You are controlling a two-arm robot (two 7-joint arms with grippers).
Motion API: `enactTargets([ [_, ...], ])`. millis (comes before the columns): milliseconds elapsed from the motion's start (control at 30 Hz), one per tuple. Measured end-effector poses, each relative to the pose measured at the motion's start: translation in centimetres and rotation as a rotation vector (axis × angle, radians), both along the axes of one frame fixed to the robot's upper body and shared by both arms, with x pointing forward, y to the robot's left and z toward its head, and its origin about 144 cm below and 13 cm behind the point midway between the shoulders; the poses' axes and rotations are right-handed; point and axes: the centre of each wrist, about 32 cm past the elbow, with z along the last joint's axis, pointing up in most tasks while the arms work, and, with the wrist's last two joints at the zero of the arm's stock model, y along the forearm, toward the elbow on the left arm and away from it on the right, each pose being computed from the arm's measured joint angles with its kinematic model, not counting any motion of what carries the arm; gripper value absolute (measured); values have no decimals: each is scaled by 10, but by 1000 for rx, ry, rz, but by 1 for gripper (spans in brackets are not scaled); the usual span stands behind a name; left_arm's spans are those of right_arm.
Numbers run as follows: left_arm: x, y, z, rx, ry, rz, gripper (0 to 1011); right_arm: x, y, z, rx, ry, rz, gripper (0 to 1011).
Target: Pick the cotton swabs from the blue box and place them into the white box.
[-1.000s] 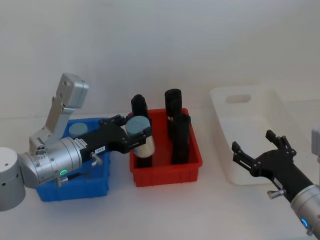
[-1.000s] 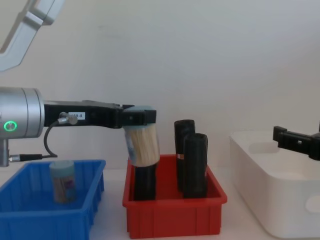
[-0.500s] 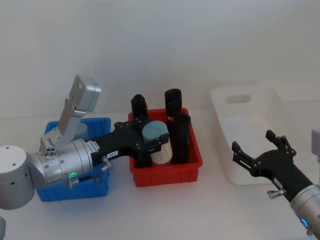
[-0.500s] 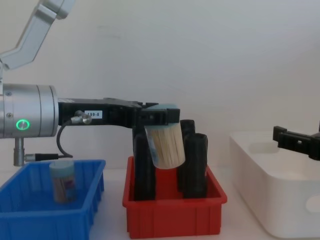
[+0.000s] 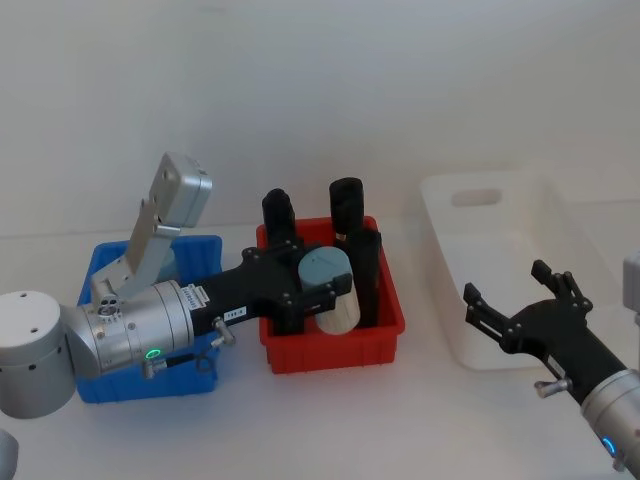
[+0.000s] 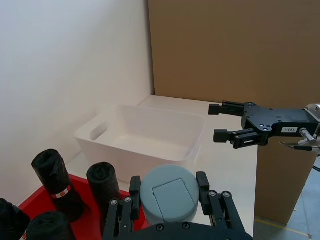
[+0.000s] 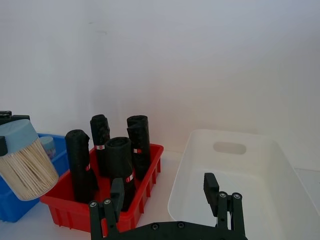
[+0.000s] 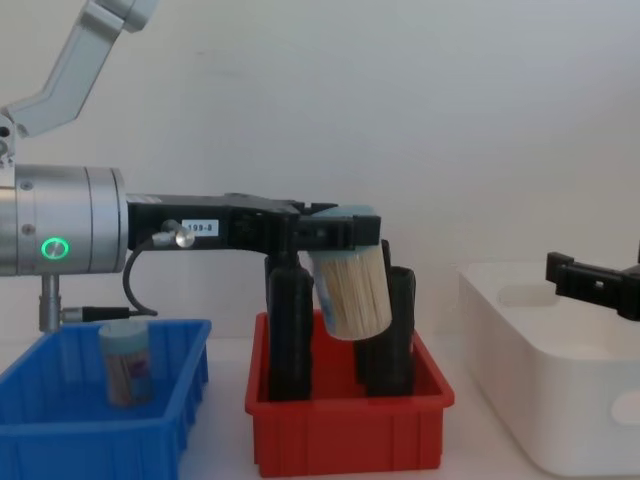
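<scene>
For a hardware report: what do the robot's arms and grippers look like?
The left arm and right arm are silver cylinders ending in black grippers. The left gripper carries a white label; its wrist has a green light ring and a thin black cable. Behind the right gripper glows a blue light.

Two swab tubs [image 8: 352, 292], seemingly four black rolls [image 7: 80, 160], three boxes [image 8: 100, 450]

Bright, even, diffuse light, pale washed wall [image 5: 420, 80], soft faint shadows beside the red bin [image 5: 335, 352]

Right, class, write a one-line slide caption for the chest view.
Left tool holds a cotton swab tub above the red bin, short of the white box.
</scene>
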Motion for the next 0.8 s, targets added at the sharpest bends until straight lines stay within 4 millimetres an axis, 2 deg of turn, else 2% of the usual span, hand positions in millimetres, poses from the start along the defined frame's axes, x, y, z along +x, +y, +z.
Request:
enactTargets([
  [800,0,-2,0,-1,-3,-21,670,6,0,2,-34,-15,34,1002],
])
